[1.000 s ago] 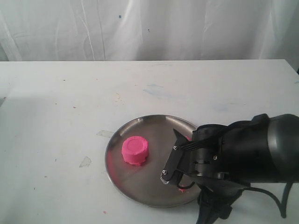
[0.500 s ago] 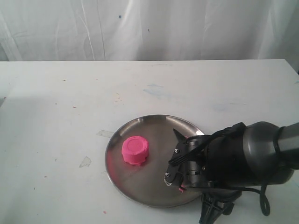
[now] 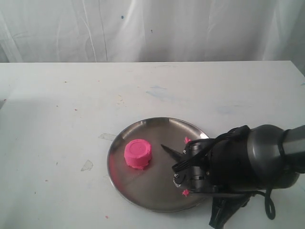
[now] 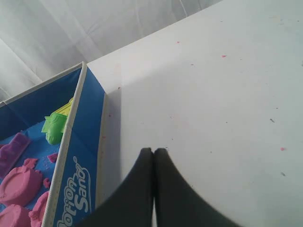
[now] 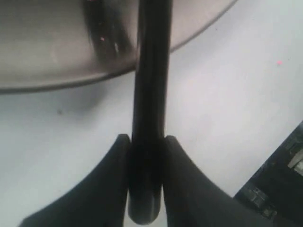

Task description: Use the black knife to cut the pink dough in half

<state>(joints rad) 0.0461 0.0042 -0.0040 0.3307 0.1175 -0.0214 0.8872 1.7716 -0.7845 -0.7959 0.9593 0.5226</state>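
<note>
The pink dough [image 3: 138, 153] is a whole round puck with a ringed top, sitting on the left part of the steel plate [image 3: 147, 187]. My right gripper [image 5: 147, 138] is shut on the black knife [image 5: 151, 94], holding its handle end. In the exterior view the knife's pointed tip [image 3: 167, 150] sticks out from under the right arm [image 3: 238, 164], just right of the dough and apart from it. My left gripper [image 4: 153, 151] is shut with nothing in it, over bare table, and does not show in the exterior view.
Pink crumbs [image 3: 185, 192] lie on the plate's right side. A blue sand box [image 4: 71, 161] with coloured moulds stands beside the left gripper. A white curtain hangs behind the table. The right arm covers the table's front right corner.
The right arm has shifted and the knife tip has swung left and down towards the dough. The dough and plate have not moved.
</note>
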